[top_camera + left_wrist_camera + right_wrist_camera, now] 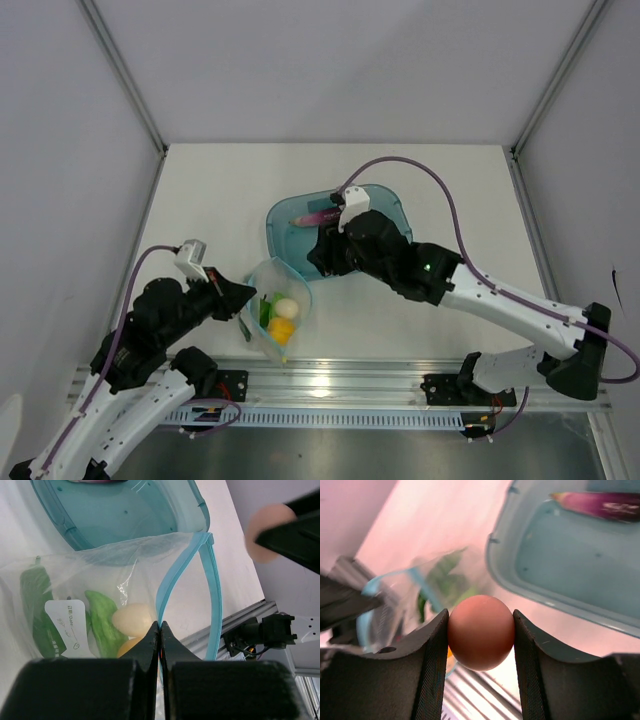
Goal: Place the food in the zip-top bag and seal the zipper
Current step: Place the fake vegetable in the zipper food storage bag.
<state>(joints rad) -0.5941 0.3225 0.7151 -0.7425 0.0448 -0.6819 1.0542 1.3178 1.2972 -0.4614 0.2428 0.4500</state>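
The pink ball (481,632) is plain salmon pink. The eggplant (605,504) is glossy purple against the translucent teal tray (125,520). The zip-top bag (100,565) is clear, its zipper (172,580) light teal-blue and its label (67,627) white with dark print. Through the plastic show a cream egg (132,620), an orange-yellow ball (281,329), a bright green chunk (102,622) and a dark green vegetable (34,605).

Top camera looks down; close wrist cameras share the bag (100,570).

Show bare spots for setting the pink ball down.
Bare table behind the teal tray, and left of it beyond the zip-top bag. Crowded between bag and tray, where the left gripper faces the right gripper holding the pink ball.
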